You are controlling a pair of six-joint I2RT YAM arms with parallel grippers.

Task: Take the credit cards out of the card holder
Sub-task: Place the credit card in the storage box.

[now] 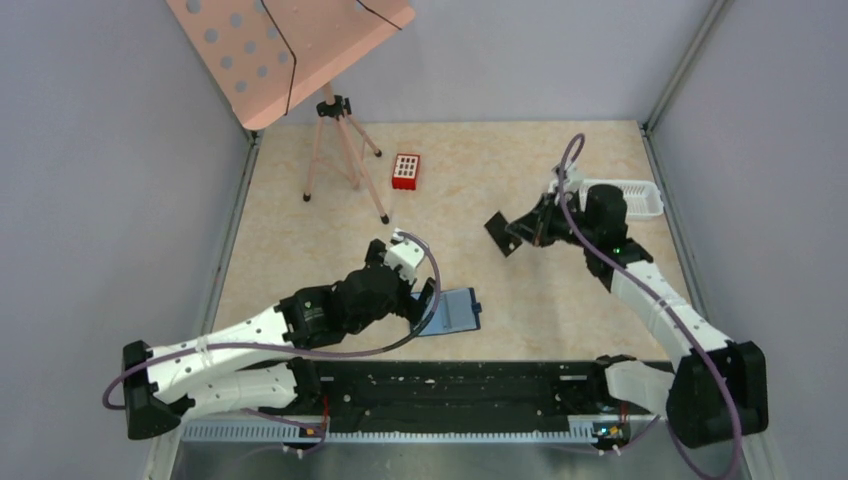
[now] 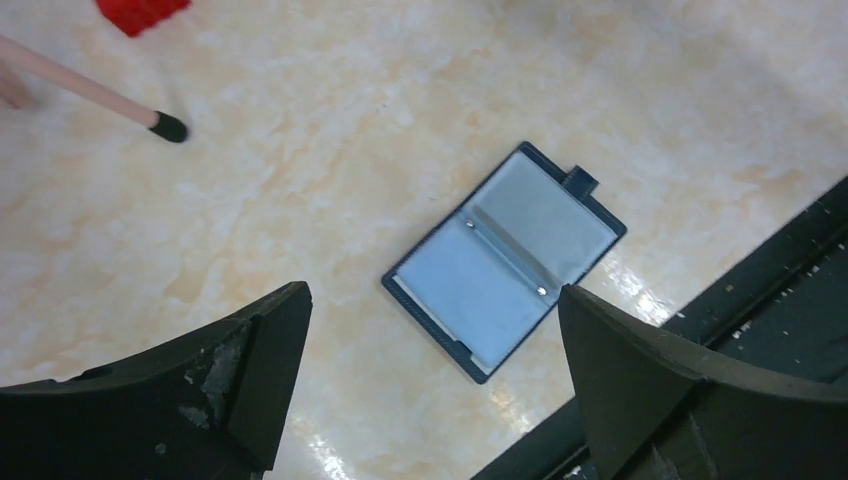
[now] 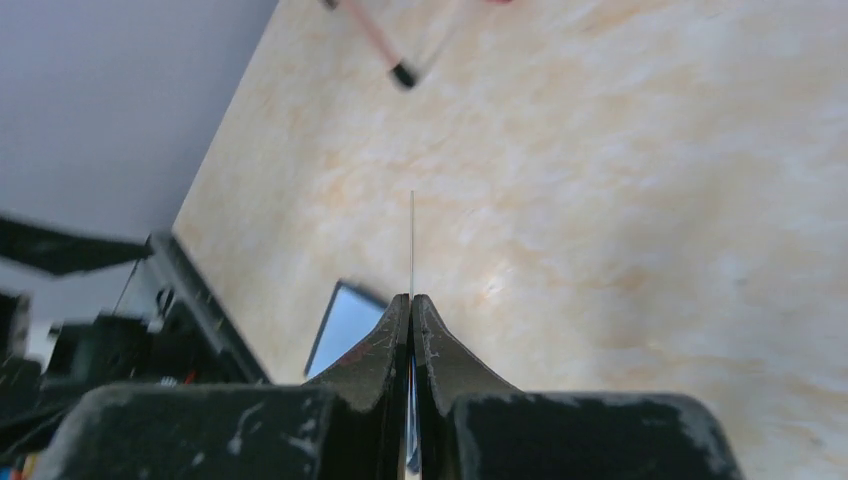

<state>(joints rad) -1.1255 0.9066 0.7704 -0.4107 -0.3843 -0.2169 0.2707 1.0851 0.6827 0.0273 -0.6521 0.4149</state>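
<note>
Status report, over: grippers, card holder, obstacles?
Left gripper open over card holder; holder lies open. Right gripper shut on credit card, in the air. Nothing in the way.

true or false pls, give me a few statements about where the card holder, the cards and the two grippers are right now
1. The card holder lies opened flat on the table. True.
2. The left gripper is clamped on the card holder. False: its jaws are wide open above the holder and hold nothing.
3. The right gripper pinches a credit card. True.
4. That card already lies in the white tray. False: it is held by the gripper, out to the tray's left.
5. The red box touches the card holder. False: it sits far off, near the tripod.
</note>
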